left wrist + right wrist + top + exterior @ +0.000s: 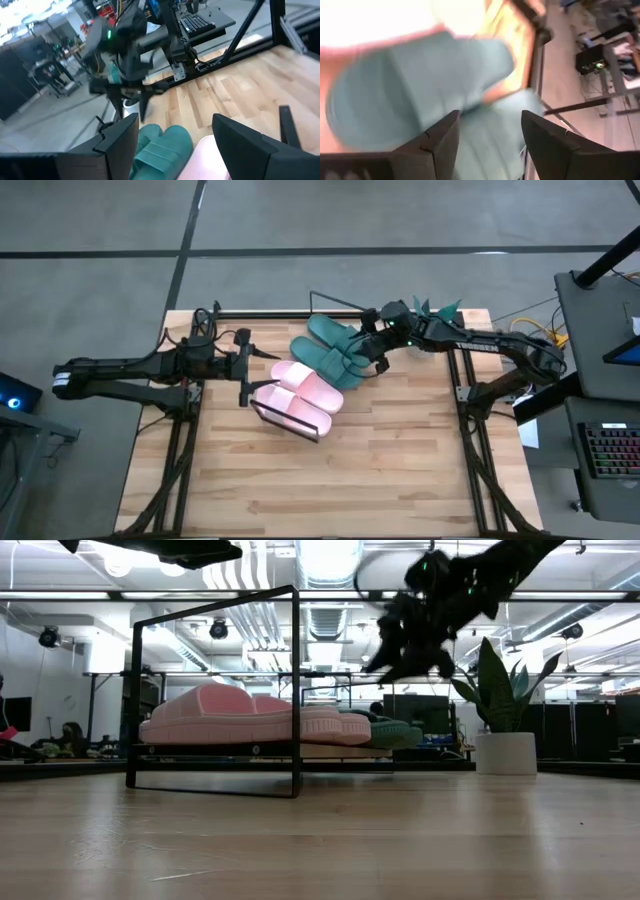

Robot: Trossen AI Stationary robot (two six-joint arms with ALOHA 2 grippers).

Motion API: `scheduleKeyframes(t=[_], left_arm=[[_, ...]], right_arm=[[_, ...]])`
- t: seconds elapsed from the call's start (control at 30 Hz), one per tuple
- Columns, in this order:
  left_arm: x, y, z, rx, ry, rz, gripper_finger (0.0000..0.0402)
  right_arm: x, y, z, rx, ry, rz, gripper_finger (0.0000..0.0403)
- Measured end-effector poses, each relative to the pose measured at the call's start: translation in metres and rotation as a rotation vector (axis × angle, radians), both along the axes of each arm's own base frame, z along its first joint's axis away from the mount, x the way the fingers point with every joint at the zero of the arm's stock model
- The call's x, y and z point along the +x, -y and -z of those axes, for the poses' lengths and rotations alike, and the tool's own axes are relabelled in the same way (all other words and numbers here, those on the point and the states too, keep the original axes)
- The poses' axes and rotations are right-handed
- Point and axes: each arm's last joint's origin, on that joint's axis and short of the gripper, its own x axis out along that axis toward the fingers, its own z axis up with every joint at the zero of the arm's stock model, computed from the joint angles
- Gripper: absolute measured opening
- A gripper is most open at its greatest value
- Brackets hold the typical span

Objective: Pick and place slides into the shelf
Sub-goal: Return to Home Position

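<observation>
Two pale pink slides (pixel 300 397) and two dark teal slides (pixel 333 346) lie side by side on the shelf (pixel 286 426), a light board in a black wire frame (pixel 295 690) set askew on the table. The low view shows the pink slides (pixel 240 716) in front and the teal slides (pixel 385 730) behind. My right gripper (pixel 372 360) hovers open above the teal slides (pixel 420 90), clear of them in the low view (pixel 410 655). My left gripper (pixel 245 377) stands open at the shelf's left side, looking across at the teal slides (pixel 162 150).
A potted plant (pixel 436 310) in a white pot (pixel 504 752) stands at the table's far right, just behind my right arm. Black frame rails run along the table's left and right sides. Bare wood (pixel 330 490) stretches over the table's near half.
</observation>
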Motion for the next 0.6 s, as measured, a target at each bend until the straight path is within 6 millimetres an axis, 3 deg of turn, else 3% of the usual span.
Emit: scheduleKeyframes(t=[0.13,0.3,0.43,0.6], left_arm=[[0.001,0.0,-0.001,-0.131,0.024,-0.02,0.0238],[0.003,0.0,-0.003,-0.385,0.069,-0.045,0.0237],[0.005,0.008,0.008,-0.432,0.042,0.001,0.0227],[0.004,0.018,0.021,-0.399,0.07,0.059,0.0163]], right_arm=[[-0.001,-0.01,-0.039,0.163,0.198,0.148,0.0191],[-0.017,-0.022,-0.082,0.339,0.383,0.253,0.0177],[-0.034,-0.03,-0.096,0.325,0.443,0.239,0.0167],[-0.043,-0.034,-0.093,0.323,0.446,0.239,0.0156]])
